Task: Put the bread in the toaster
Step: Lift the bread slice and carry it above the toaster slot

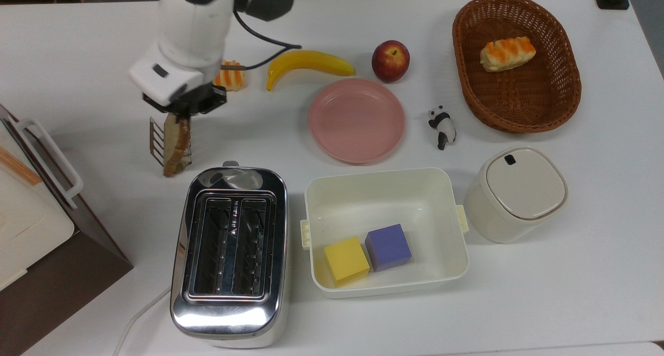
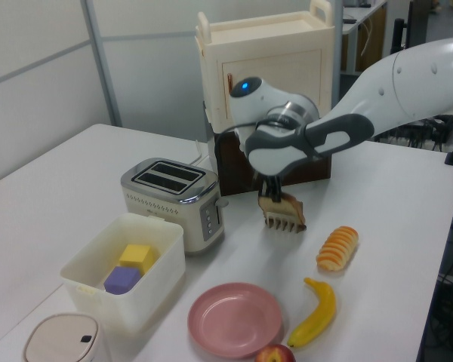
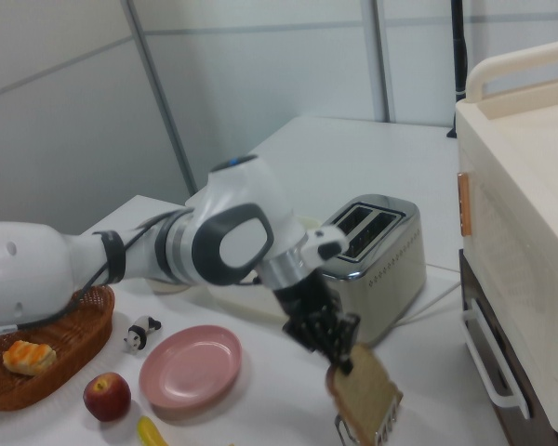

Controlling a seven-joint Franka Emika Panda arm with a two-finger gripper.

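The jaws (image 1: pixel 179 113) grip the top edge of the bread (image 1: pixel 176 138), which stands in the rack (image 1: pixel 155 137) directly beneath them. Lifting and carrying to the toaster (image 1: pixel 231 247) remain.

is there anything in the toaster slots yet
No, in the top view both slots of the toaster are dark and empty, and the bread stands in the rack under the gripper.

The end effector (image 3: pixel 339 358) grips the top of the bread (image 3: pixel 365 394), near the toaster (image 3: pixel 377 255).
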